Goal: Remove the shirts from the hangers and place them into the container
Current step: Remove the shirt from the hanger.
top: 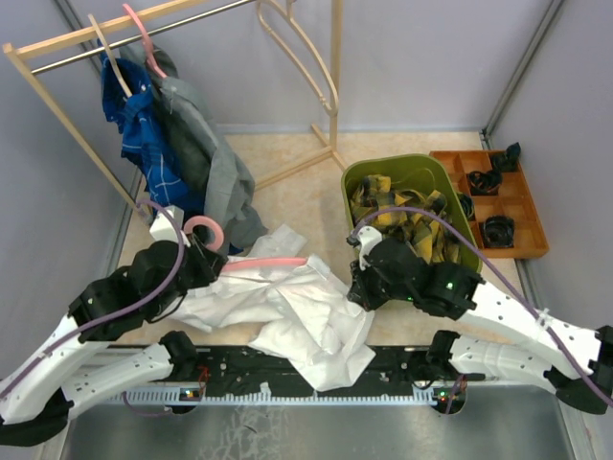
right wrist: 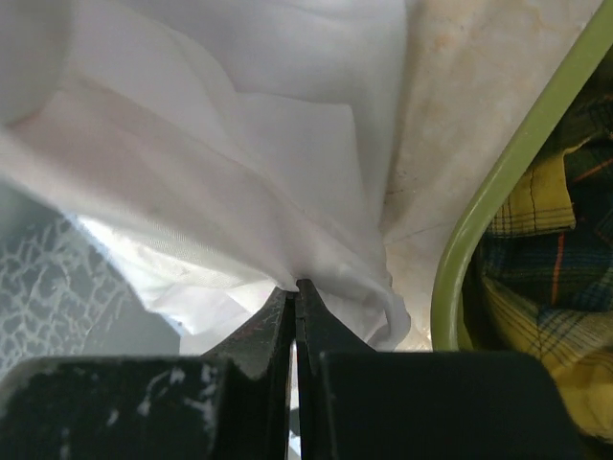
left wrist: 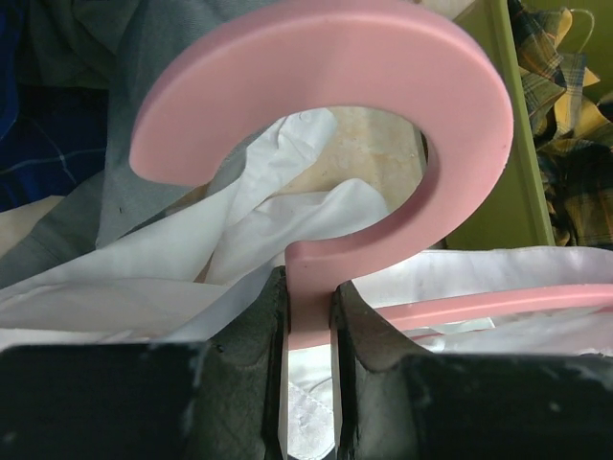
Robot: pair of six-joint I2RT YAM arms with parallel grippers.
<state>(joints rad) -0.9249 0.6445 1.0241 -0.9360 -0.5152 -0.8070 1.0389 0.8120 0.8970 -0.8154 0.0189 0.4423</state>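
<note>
1. Left wrist view: we see the left gripper (left wrist: 308,321) closed narrowly on the neck of the pink hanger (left wrist: 383,67), just under the hook. That neck is thin and smooth, so if we pull hard it may pivot or slide out between the jaws.
2. The right gripper (right wrist: 297,297) is pinched fully shut on a fold of the white shirt (right wrist: 239,144), right beside the container (right wrist: 479,220) rim. We judge the bite small, so the cloth could slip free under tension.
3. The white shirt lies crumpled on the desk (top: 287,182) between the two grippers, with the hanger's bar across it. Whether it is buttoned we cannot tell; if so, pulling apart may drag everything along.
4. The plaid shirt (top: 402,225) already fills the container, so a loose drop could leave a sleeve over the rim.
5. The grey shirt (top: 206,153) and blue shirt (top: 144,134) hang on the rack (top: 96,38) just behind the left gripper, where a wide swing could snag them.
</note>
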